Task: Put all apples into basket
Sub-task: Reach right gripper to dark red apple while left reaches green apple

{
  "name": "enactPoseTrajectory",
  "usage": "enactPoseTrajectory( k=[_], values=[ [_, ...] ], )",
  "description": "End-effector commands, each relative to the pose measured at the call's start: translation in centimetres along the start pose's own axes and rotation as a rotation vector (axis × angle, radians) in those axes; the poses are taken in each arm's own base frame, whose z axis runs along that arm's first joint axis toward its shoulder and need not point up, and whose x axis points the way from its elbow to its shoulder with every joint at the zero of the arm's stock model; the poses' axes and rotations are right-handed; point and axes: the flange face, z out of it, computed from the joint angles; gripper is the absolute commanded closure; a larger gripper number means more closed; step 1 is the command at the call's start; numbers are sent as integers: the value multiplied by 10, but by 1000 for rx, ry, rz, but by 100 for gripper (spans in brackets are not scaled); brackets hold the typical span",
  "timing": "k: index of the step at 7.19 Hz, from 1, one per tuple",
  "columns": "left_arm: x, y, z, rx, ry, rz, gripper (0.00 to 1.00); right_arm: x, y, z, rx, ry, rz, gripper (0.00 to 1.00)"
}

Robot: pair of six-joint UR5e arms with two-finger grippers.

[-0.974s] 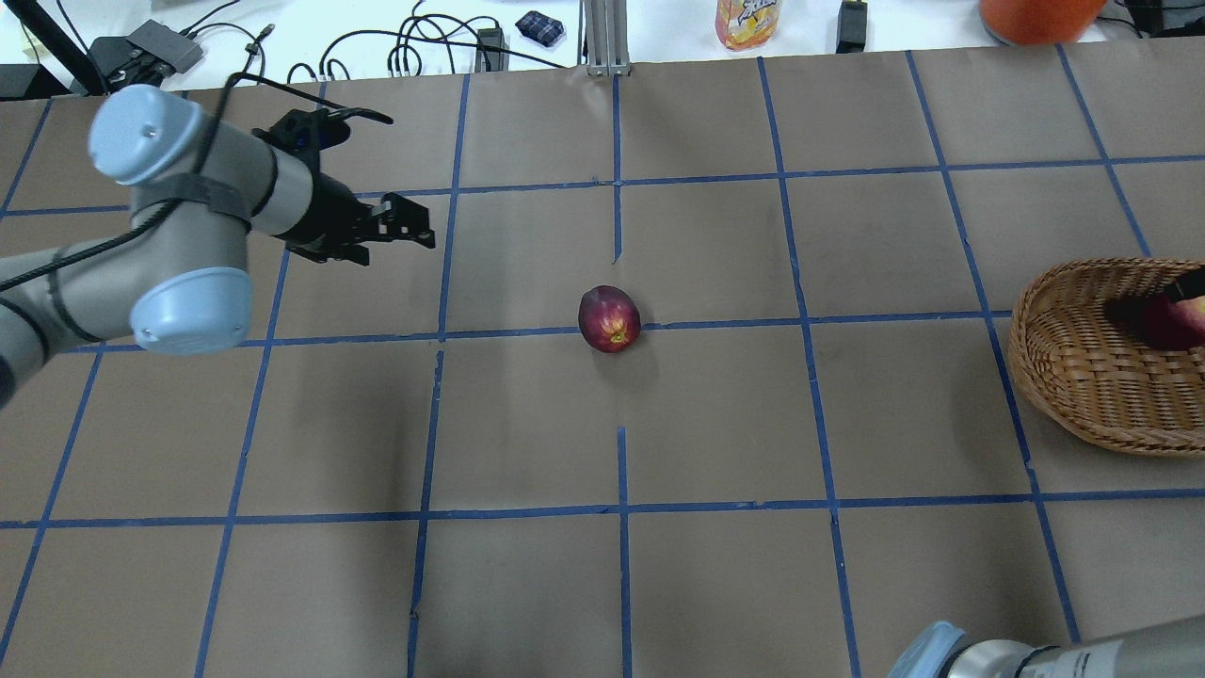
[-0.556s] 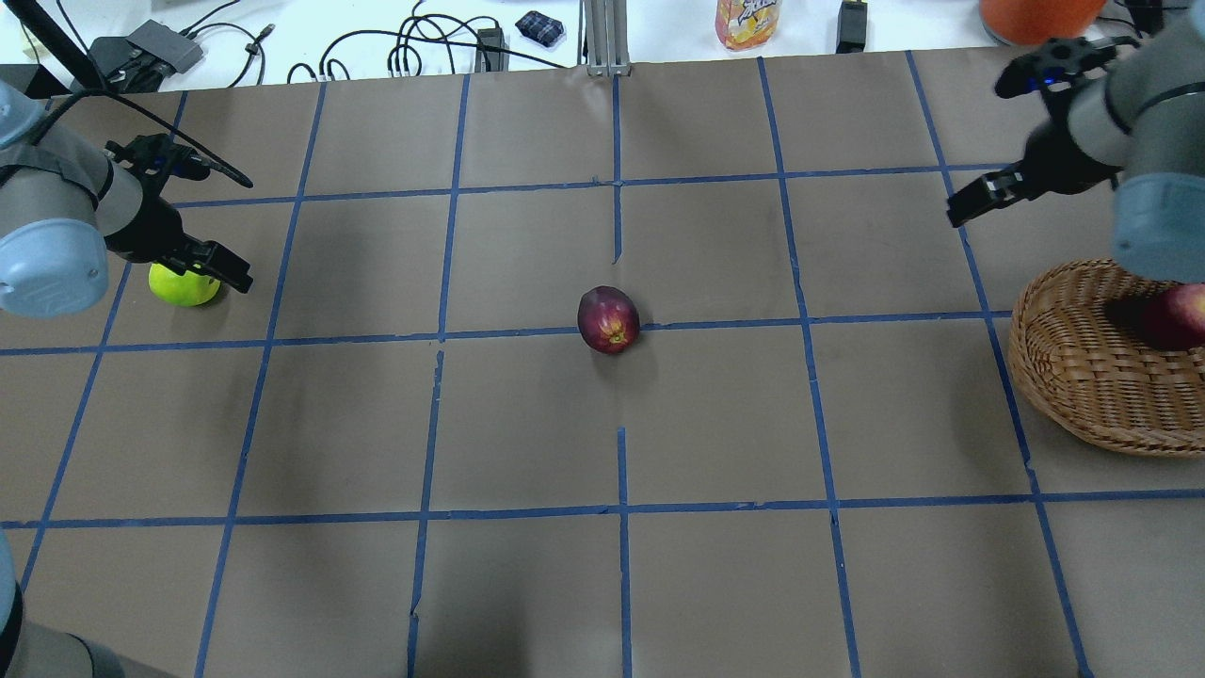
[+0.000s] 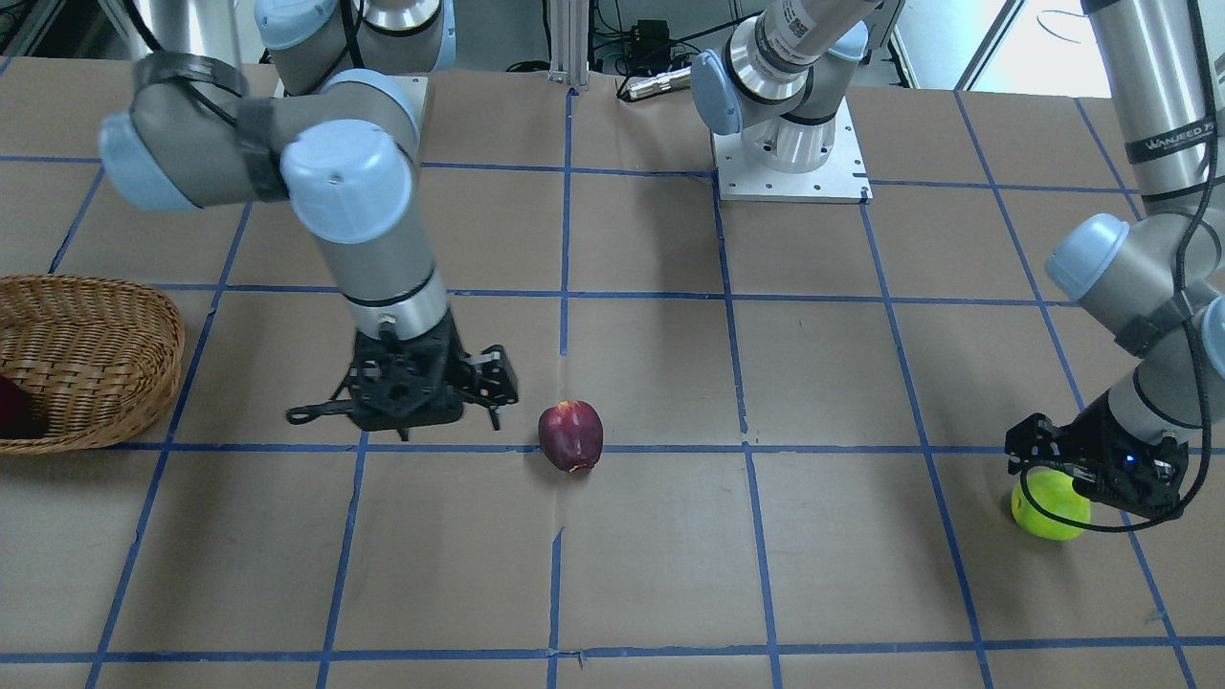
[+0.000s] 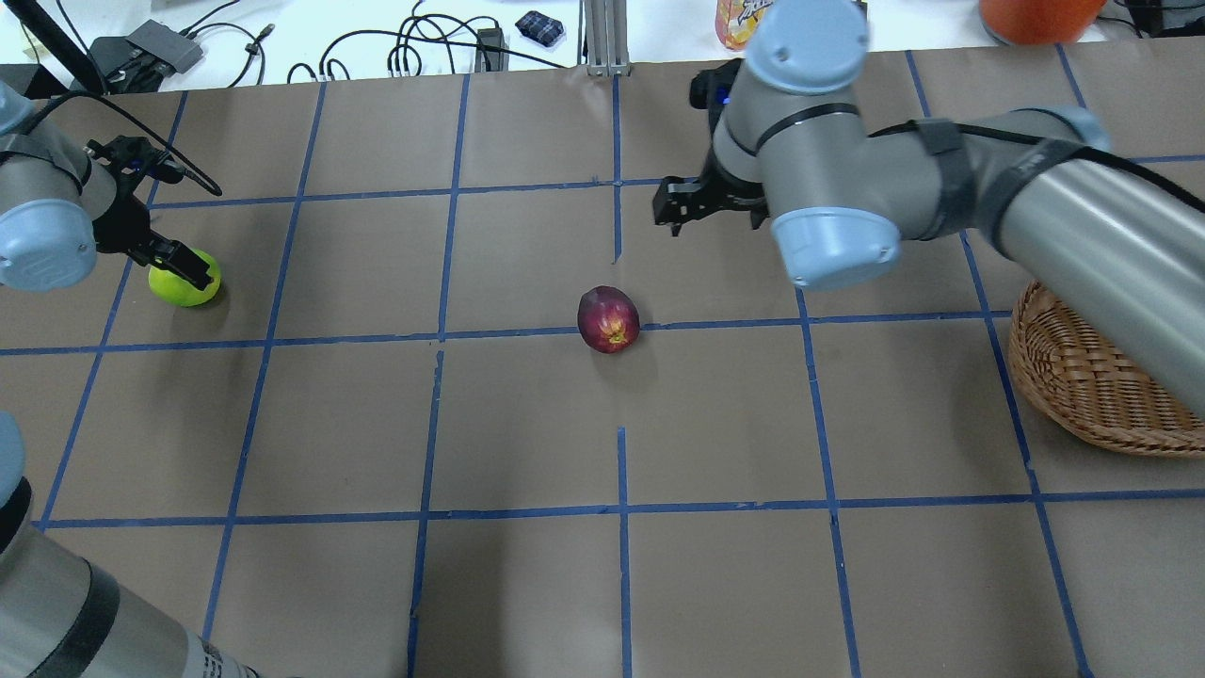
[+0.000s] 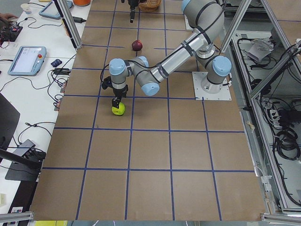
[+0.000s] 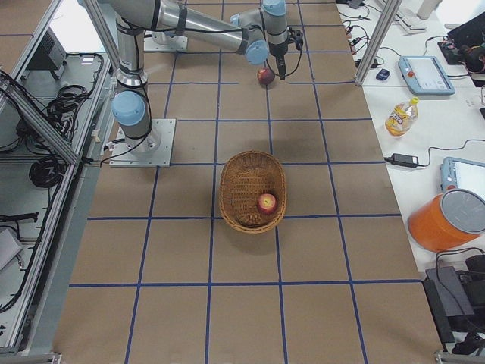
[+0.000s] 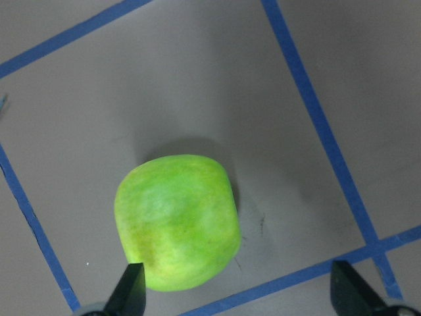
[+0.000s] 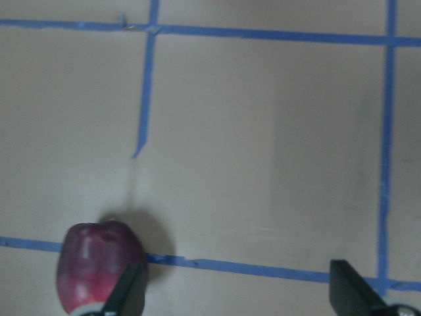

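Observation:
The yellow-green apple (image 4: 184,282) lies at the table's far left, and also shows in the left wrist view (image 7: 176,222). My left gripper (image 4: 174,266) hangs open just above it, the apple nearer one fingertip (image 7: 131,289). The maroon apple (image 4: 609,319) lies mid-table. My right gripper (image 4: 711,218) is open and empty, hovering beyond and to the right of it; the apple sits by one fingertip (image 8: 128,289) in the right wrist view (image 8: 99,276). The red apple (image 6: 266,202) rests in the wicker basket (image 4: 1092,395) at the right edge.
Cables, a juice bottle (image 4: 747,21) and an orange container (image 4: 1036,14) lie past the table's far edge. The right arm's forearm (image 4: 1083,226) crosses above the basket. The arm base plate (image 3: 790,153) sits at the robot side.
The left gripper swung left to the green apple and settled over it. The right arm swung from the basket side to mid-table near the maroon apple.

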Motion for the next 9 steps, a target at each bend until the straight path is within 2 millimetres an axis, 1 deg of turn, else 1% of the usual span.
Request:
enactPoseTrajectory(
  k=[1,2,3,4,5,6,7,8,9],
  values=[
    [-7,-4,28,-1,5,4,0,-60,12,62,-89,-6,-60,0],
    [-11,-5,37,5,-5,10,0,-62,14,73,-106,-9,-64,0],
    [-13,-6,43,12,-19,8,4,-65,13,86,-101,-14,-73,0],
    [-15,-7,41,17,-31,6,3,-84,18,107,-81,-24,-104,0],
    [-21,-10,32,23,-53,20,0,-87,21,117,-96,-22,-111,0],
    [-27,-11,26,6,-77,28,0,-85,24,126,-111,-17,-117,0],
    [-27,-11,27,4,-76,30,0,-85,27,132,-122,-12,-122,0],
    [-20,-7,37,-4,-52,34,0,-87,28,130,-117,-2,-128,0],
    [-18,-6,40,-10,-45,33,7,-87,28,127,-117,0,-128,0]
  ],
)
